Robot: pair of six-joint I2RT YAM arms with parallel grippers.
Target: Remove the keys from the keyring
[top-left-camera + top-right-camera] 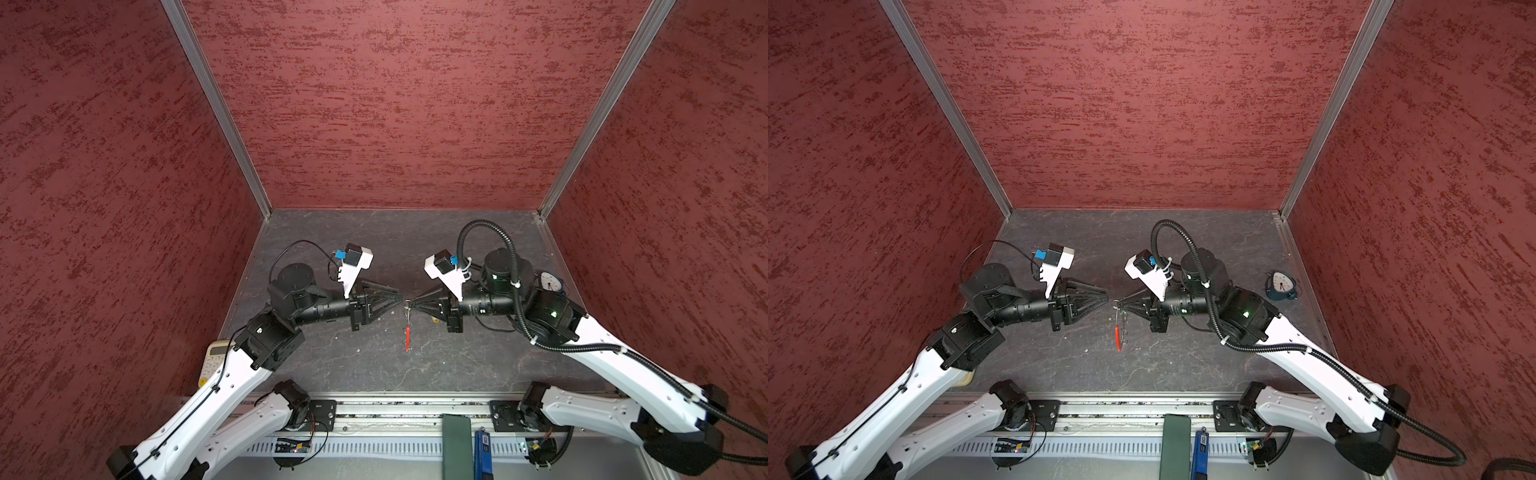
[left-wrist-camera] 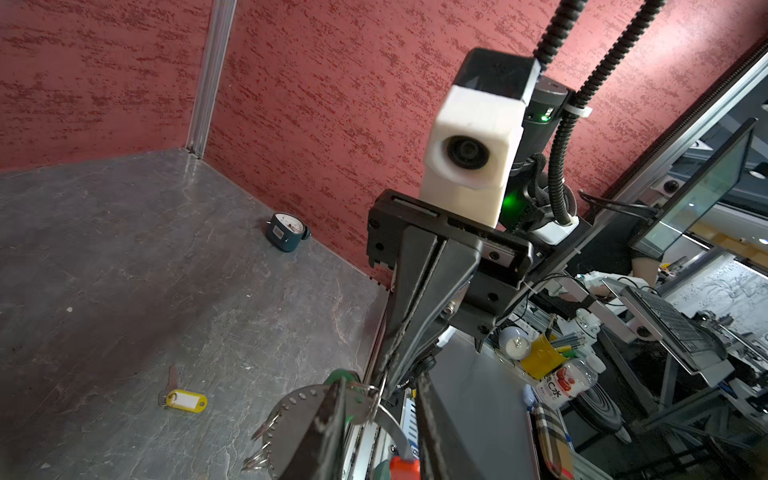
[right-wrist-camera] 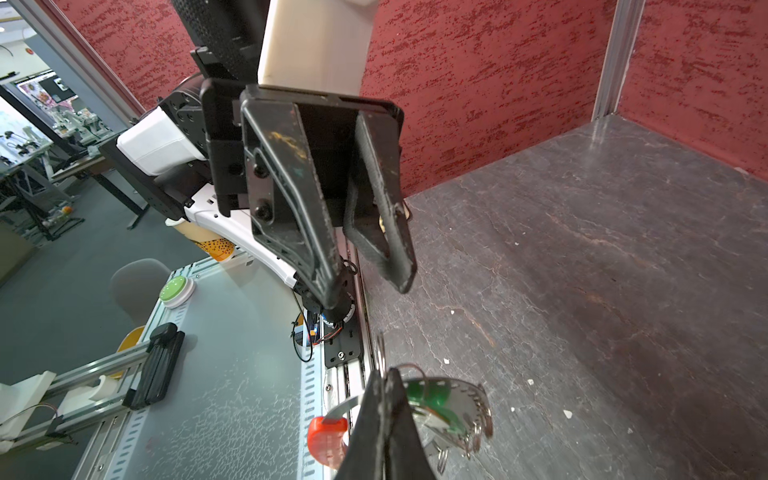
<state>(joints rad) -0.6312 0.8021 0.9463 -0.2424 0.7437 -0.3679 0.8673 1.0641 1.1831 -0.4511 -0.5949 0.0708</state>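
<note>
Keyring (image 3: 457, 397) nearest, clamped in my right gripper (image 3: 384, 376) above grey veined tabletop (image 1: 457, 365), green key (image 3: 428, 395) close against it. My left gripper (image 3: 368, 282) narrowly parted just beside keyring. On tabletop near keyring lies yellow key (image 2: 185, 401). All round, red textured walls (image 1: 395, 104)

White arm shells (image 1: 195, 415), black joints (image 1: 270, 338), ribbed black conduit (image 2: 555, 166), white camera housings (image 2: 473, 120), black wedge-shaped left gripper (image 3: 370, 286)

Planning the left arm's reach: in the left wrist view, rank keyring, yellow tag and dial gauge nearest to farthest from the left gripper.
1. keyring, right beside the left gripper.
2. yellow tag, loose on the table.
3. dial gauge, by the wall.
</note>
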